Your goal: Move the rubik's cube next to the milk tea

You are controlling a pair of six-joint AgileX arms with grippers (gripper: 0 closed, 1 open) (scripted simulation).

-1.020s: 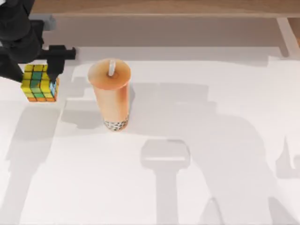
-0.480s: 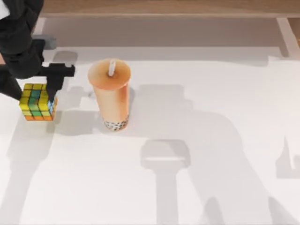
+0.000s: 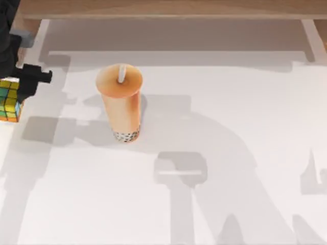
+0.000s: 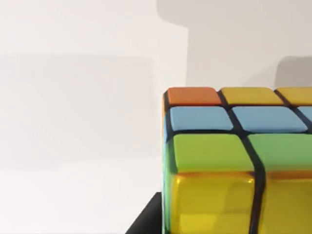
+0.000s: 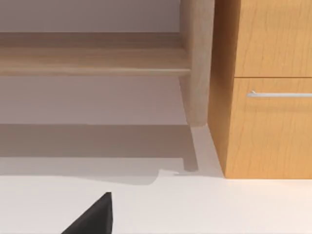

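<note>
The rubik's cube [image 3: 9, 100] is at the far left edge of the white bench [image 3: 214, 127], partly cut off by the edge of the top view. It shows yellow, green and orange squares with black lines between them. The left end effector [image 3: 15, 94] is right at the cube, and one black finger [image 3: 30, 81] lies against the cube's right side. The other finger is hidden, but the end effector looks closed on the cube. A dark shadow lies on the bench below the cube and a bit to its right, apart from it, so the cube seems to be up off the bench. In the left wrist view the cube [image 4: 239, 161] is very close, with orange, yellow, blue and green squares on show, and a bit of black finger [image 4: 146, 222] sits by its bottom corner. The milk tea [image 3: 120, 104] stands upright on the bench, well to the right of the cube. It has a flat orange lid, a white straw stub and dark pearls at its base. The cup and the cube are well apart and do not touch. In the right wrist view there is a black finger tip [image 5: 95, 217], a wooden cabinet [image 5: 265, 87] with a silver handle [image 5: 280, 94], and a wooden shelf [image 5: 92, 61] beside it.
</note>
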